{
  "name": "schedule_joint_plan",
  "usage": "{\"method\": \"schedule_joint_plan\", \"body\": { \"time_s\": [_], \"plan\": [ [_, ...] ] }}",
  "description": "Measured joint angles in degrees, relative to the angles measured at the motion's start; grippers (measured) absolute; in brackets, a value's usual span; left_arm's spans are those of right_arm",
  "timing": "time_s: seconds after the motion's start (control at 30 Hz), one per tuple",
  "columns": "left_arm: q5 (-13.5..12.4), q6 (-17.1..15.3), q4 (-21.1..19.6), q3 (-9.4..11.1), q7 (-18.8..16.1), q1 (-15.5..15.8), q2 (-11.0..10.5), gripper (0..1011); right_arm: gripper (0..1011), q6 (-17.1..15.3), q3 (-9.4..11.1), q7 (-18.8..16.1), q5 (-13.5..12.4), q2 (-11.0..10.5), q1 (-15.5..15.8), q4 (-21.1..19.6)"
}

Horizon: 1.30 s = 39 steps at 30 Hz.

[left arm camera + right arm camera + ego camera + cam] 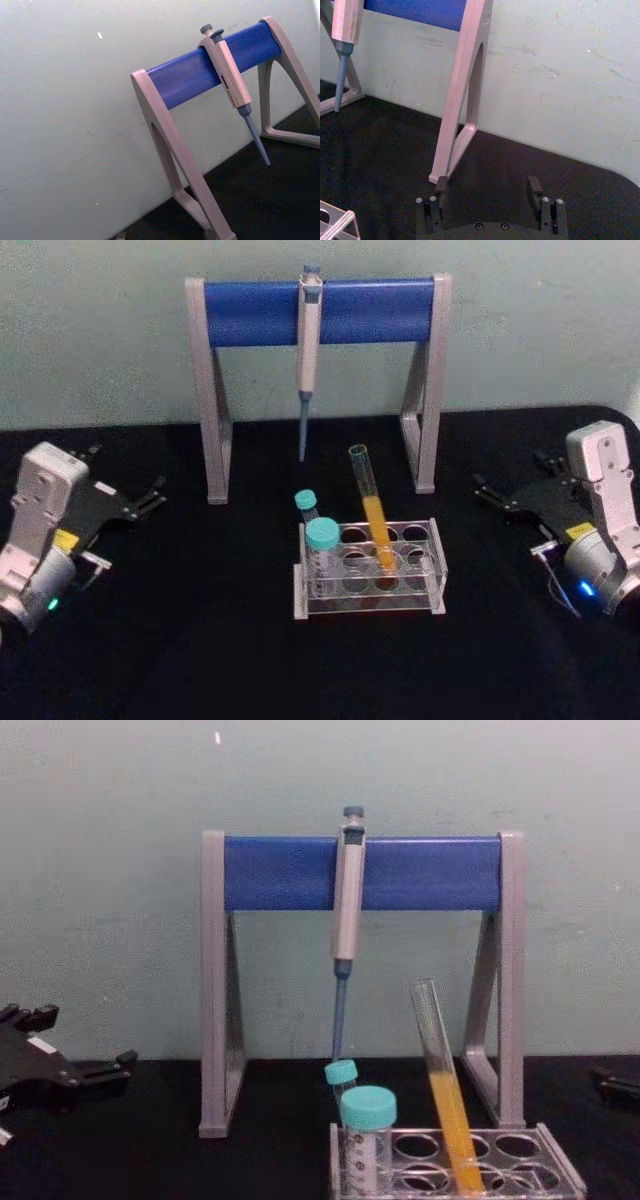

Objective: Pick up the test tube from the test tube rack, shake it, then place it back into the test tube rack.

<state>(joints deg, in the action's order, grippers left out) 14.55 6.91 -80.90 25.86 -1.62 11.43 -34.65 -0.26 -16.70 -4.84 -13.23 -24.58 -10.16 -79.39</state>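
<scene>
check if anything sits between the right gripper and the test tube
Nothing visible does. The right gripper sits open on the bare black table, and the test tube leans in the rack. The teal-capped tubes stand on the tube's far side.

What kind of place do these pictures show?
Probably a laboratory bench set up for robot trials: a pipette hangs on a grey-and-blue pipette stand, and a test tube with orange-yellow liquid leans in a clear test tube rack beside teal-capped tubes.

I see orange-yellow liquid in the clear test tube, teal caps on two tubes, a blue-and-grey pipette stand, black table
</scene>
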Motion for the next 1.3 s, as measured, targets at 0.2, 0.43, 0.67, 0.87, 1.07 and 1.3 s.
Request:
{"method": "schedule_joint_plan", "body": {
  "time_s": [0.2,0.43,0.67,0.87,1.07,1.3],
  "plan": [
    [0.0,0.0,0.0,0.0,0.0,0.0,0.0,1001,1000,0.0,0.0,0.0,0.0,0.0,0.0,0.0],
    [0.0,0.0,0.0,0.0,0.0,0.0,0.0,1001,1000,0.0,0.0,0.0,0.0,0.0,0.0,0.0],
    [0.0,0.0,0.0,0.0,0.0,0.0,0.0,1001,1000,0.0,0.0,0.0,0.0,0.0,0.0,0.0],
    [0.0,0.0,0.0,0.0,0.0,0.0,0.0,1001,1000,0.0,0.0,0.0,0.0,0.0,0.0,0.0],
    [0.0,0.0,0.0,0.0,0.0,0.0,0.0,1001,1000,0.0,0.0,0.0,0.0,0.0,0.0,0.0],
    [0.0,0.0,0.0,0.0,0.0,0.0,0.0,1001,1000,0.0,0.0,0.0,0.0,0.0,0.0,0.0]
  ]
}}
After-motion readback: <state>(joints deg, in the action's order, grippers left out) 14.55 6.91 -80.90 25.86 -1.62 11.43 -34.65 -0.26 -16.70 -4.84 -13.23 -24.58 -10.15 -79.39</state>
